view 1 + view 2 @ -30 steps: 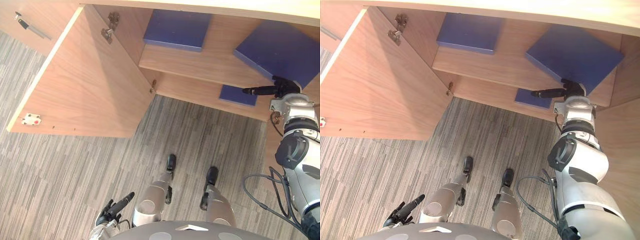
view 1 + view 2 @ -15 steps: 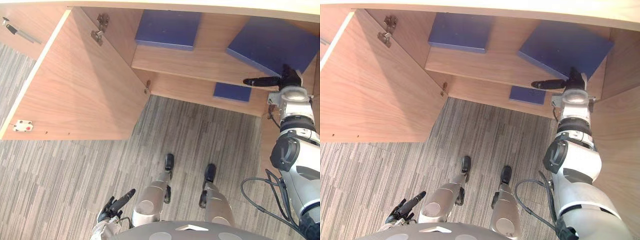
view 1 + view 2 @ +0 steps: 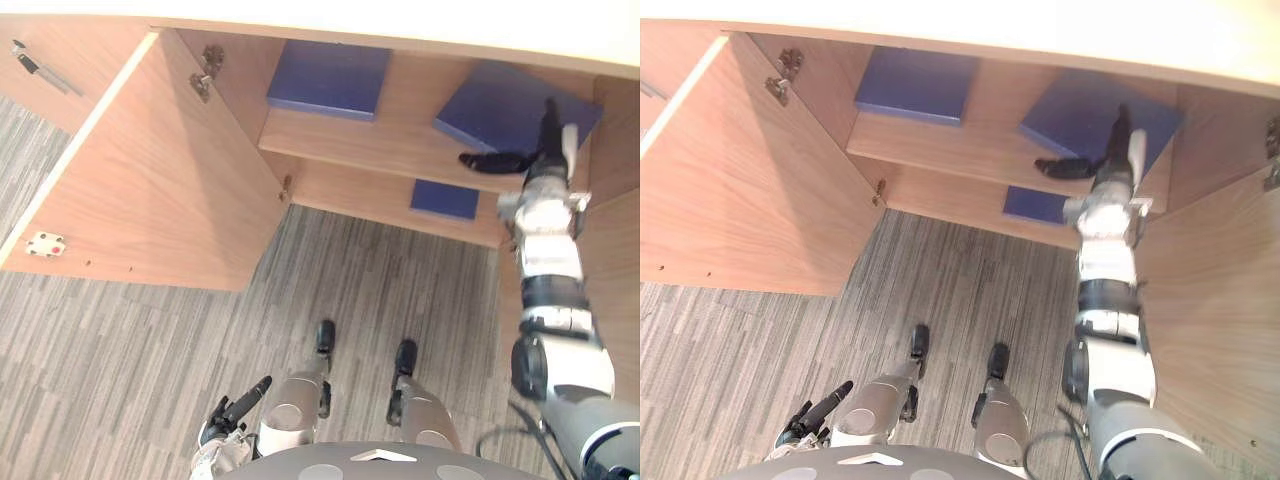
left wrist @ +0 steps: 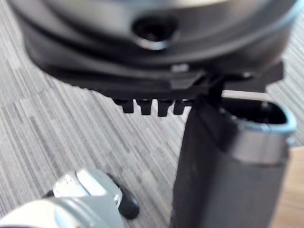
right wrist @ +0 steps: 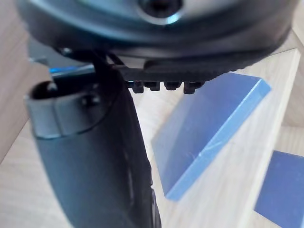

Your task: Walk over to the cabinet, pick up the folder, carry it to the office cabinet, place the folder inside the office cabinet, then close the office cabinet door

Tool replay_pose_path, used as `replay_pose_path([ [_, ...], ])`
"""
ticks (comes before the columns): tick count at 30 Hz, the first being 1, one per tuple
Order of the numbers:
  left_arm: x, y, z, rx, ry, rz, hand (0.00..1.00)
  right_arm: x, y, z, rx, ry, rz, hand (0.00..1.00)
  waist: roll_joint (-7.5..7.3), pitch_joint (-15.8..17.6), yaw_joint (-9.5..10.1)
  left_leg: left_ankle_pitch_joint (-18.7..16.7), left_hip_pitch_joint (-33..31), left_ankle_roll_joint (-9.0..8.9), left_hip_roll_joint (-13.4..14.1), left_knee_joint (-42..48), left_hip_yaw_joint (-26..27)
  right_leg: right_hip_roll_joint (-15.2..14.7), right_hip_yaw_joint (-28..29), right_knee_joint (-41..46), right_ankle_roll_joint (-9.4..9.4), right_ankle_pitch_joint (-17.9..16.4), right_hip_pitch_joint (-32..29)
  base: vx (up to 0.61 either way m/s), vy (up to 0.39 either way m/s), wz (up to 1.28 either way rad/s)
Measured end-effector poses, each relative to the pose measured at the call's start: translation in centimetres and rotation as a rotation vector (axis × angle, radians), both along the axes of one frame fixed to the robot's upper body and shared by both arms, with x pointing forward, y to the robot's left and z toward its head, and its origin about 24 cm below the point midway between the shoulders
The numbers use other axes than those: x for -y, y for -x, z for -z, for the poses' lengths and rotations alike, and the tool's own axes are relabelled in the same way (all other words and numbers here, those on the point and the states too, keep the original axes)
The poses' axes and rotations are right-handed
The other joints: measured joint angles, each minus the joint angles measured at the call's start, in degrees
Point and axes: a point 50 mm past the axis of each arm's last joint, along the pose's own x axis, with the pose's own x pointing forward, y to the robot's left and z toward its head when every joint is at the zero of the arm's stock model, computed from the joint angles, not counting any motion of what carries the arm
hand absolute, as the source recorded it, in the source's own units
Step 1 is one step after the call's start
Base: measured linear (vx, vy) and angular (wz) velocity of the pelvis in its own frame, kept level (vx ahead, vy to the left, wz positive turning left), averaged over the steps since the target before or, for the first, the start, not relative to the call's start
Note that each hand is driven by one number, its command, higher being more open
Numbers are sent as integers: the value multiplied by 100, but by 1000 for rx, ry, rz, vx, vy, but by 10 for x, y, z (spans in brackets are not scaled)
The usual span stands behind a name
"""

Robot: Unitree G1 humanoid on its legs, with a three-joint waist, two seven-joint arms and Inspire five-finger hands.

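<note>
Fingers (image 3: 548, 118) of right hand (image 3: 542, 162) straight, holding nothing, now moved up over folder (image 3: 488, 95) flat on shelf (image 3: 380, 135) at upper right, so placement looks done, door (image 3: 160, 190) at left next; left hand (image 3: 232, 415) slack, lower left.

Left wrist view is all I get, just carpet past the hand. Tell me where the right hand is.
Observer: The right hand is inside the open cabinet, over the right end of the upper shelf.
Operator: Say what it holds.
Observer: Nothing; the hand is open, by a blue folder lying on that shelf.
Operator: List the other folders.
Observer: A second folder lies at that shelf's left end, and a third folder on the lower shelf.
</note>
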Motion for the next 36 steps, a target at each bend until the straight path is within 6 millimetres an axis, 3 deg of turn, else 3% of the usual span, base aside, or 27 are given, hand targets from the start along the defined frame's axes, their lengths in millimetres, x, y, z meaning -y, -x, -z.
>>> replay_pose_path([
  [4,-8,2,-1,-24,-44,41,100,-19,45,77,-198,-52,-41,100,-233,-310,-92,-22,191,-25,-40,-2,-53,-31,-16,-11,24,-21,223,-43,30,7],
  [9,-11,7,0,-69,-87,81,100,-30,93,121,-314,-136,-42,100,-252,-629,-264,-37,404,-9,-58,-7,-97,-18,-53,-271,89,30,578,-45,25,2],
  [12,-10,9,1,-80,-84,81,100,-34,109,137,-367,-156,-47,100,-256,-779,-285,-73,531,7,-25,-9,-128,57,-95,-386,102,42,774,-22,-13,1],
  [16,-10,11,2,-98,-76,81,100,-39,117,145,-398,-187,-58,100,-264,-928,-279,-223,564,-22,26,237,-184,107,-168,-400,52,7,981,-5,-34,12],
  [18,-11,13,2,-107,-80,76,100,-42,117,145,-391,-208,-72,100,-256,-938,-242,-698,270,-17,121,1089,-116,172,-166,-391,-3,-33,1111,3,-47,-2],
  [20,-11,21,3,-127,-79,73,100,-40,116,145,-381,-209,-71,100,-223,-971,-196,-840,276,-22,187,1281,26,227,-152,-390,-44,-63,1197,30,-23,-9],
  [24,-11,30,5,-154,-72,74,100,-24,119,141,-368,-196,-19,100,-131,-1059,-100,-731,308,-59,231,1182,16,226,-165,-365,-73,-109,1190,55,-22,4],
  [30,-12,36,6,-166,-65,76,100,-24,118,141,-375,-183,-30,100,7,-1023,-76,-723,593,-95,238,1054,54,218,-149,-360,-67,-128,1392,50,-7,-1],
  [36,-11,49,7,-197,-57,69,100,-27,122,155,-442,-187,-33,100,-20,-1029,-38,-812,587,-70,262,1035,288,229,131,-388,-45,-164,1247,-2,5,-21],
])
